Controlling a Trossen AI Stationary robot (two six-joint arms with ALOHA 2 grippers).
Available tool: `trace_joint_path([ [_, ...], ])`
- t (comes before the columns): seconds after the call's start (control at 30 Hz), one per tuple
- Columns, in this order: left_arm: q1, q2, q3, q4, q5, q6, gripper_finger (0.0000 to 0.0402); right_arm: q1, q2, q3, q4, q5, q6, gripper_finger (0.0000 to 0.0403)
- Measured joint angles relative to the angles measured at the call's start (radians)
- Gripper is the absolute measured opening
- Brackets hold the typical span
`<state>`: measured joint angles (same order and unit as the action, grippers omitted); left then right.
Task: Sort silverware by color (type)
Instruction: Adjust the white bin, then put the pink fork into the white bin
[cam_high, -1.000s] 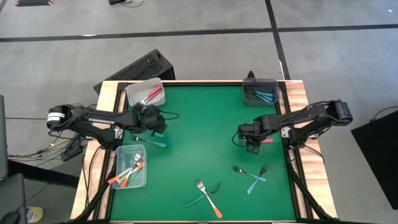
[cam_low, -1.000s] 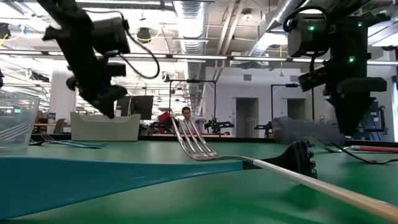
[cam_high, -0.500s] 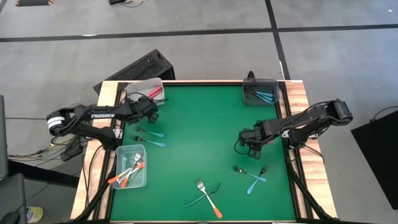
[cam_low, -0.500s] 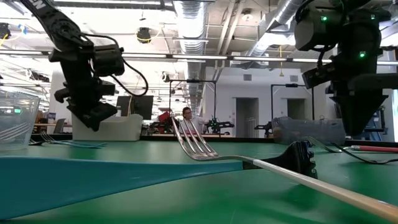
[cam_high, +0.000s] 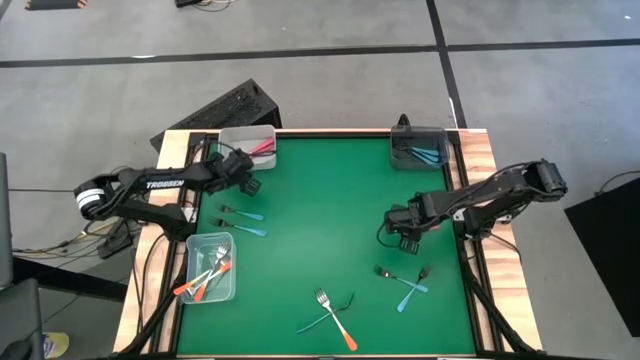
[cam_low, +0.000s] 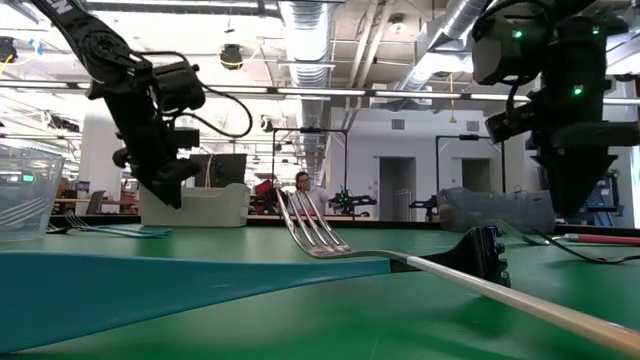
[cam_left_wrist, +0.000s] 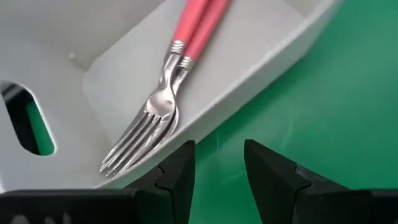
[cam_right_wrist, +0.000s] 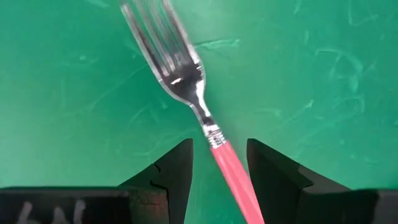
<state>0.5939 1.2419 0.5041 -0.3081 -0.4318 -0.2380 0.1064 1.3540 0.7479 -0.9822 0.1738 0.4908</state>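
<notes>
My left gripper (cam_left_wrist: 217, 158) (cam_high: 246, 180) is open, low at the near wall of a white bin (cam_left_wrist: 249, 68) (cam_high: 247, 131) that holds red-handled forks (cam_left_wrist: 189, 37). My right gripper (cam_right_wrist: 219, 155) (cam_high: 405, 238) is open and points down at the table's right side. Its fingers stand on either side of a pink-handled fork (cam_right_wrist: 186, 81) that lies flat on the green mat. More forks lie on the mat: five teal ones (cam_high: 243, 221) and an orange one (cam_high: 338, 322). My left gripper has one fingertip (cam_left_wrist: 177, 165) right by the white bin's lower wall; I cannot tell whether it touches. My right gripper comes from above across the pink fork's handle (cam_right_wrist: 225, 163), just behind the neck. One finger (cam_right_wrist: 273, 180) is close to the handle; touching or not, I cannot tell.
A dark grey bin (cam_high: 420, 150) with teal forks stands at the far right corner. A clear bin (cam_high: 210, 268) with orange forks stands at the near left. In the low view a fork (cam_low: 310, 230) lies close to the camera. The mat's middle is bare.
My left gripper has moved toward the far edge and down to the white bin. That bin has slid toward the table's right and turned square to the edge. My right gripper has stayed over the pink fork.
</notes>
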Motion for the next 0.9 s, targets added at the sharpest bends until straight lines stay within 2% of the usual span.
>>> trace_joint_path([
  [0.33,-0.081,-0.133,0.026,-0.018,-0.025,0.022,0.0130,-0.050,0.009,-0.008,0.045,0.007,-0.018,0.0178],
  [0.47,-0.145,-0.219,0.026,-0.006,-0.014,0.025,0.0130,-0.071,0.009,-0.058,0.084,-0.018,0.007,0.0178],
  [0.57,-0.195,-0.263,0.026,0.017,-0.008,0.082,0.0130,-0.074,0.009,-0.088,0.097,-0.023,0.010,0.0178],
  [0.9,-0.315,-0.294,0.022,0.122,0.036,0.107,0.0130,-0.083,0.005,-0.155,0.191,-0.067,0.021,0.0177],
])
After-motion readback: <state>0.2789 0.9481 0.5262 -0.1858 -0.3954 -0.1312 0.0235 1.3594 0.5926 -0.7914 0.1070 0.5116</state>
